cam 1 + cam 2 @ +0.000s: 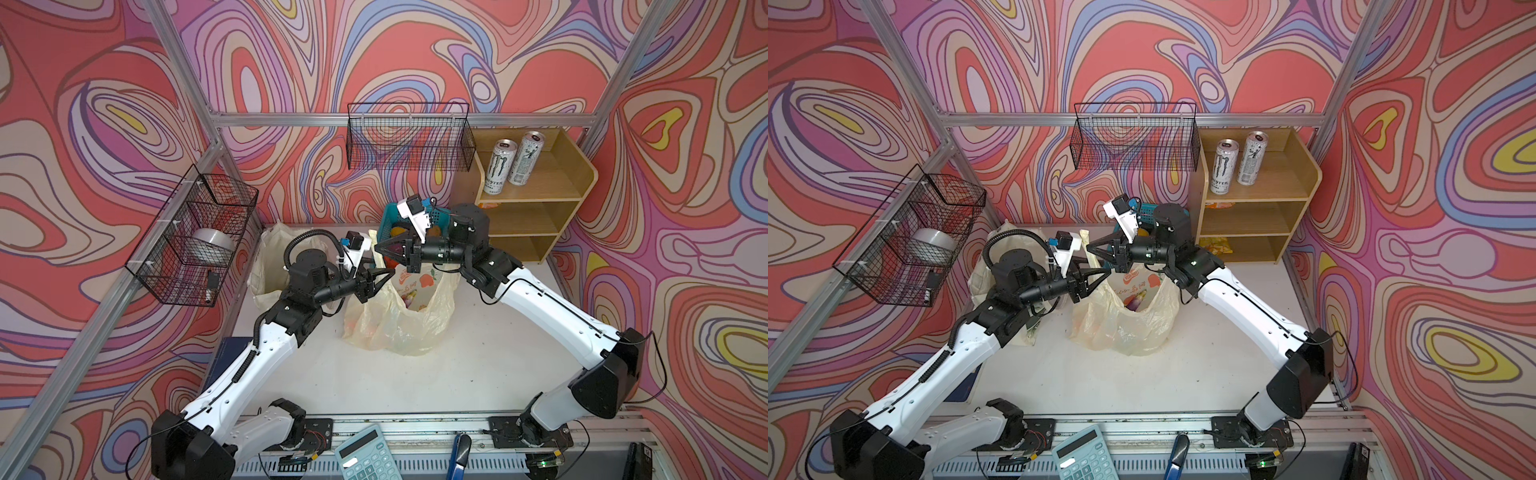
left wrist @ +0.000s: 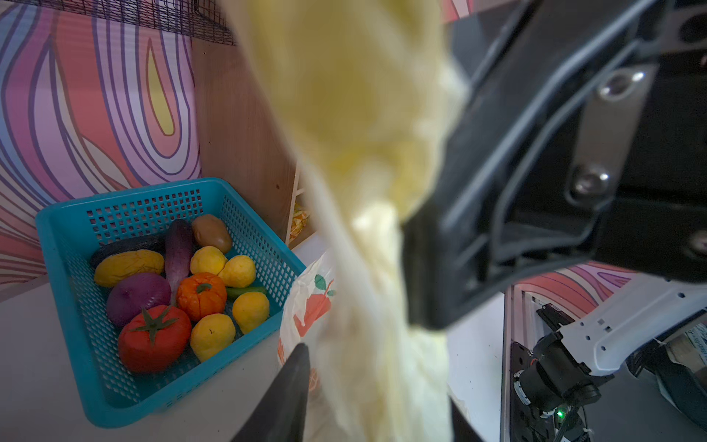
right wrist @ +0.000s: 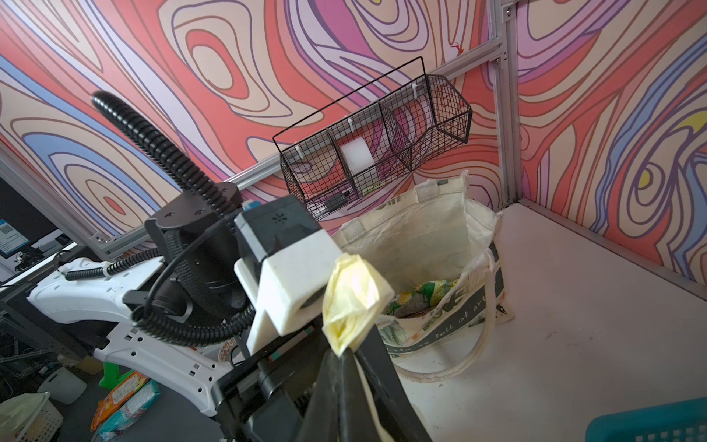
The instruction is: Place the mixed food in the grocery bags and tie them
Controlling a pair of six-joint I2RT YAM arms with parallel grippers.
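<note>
The right gripper point(image 3: 346, 350) pinches the raised handle point(image 3: 352, 298) of the yellow plastic bag point(image 1: 399, 328), while the left gripper point(image 1: 388, 274) stands open astride it.

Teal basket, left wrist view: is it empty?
No, the teal basket holds a red tomato, a yellow lemon and a purple eggplant, among other toy food.

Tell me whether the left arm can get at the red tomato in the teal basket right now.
Probably not directly. The tomato lies uncovered in the teal basket, but the plastic bag's raised handle and the right gripper pinching it stand between the left gripper and the basket.
</note>
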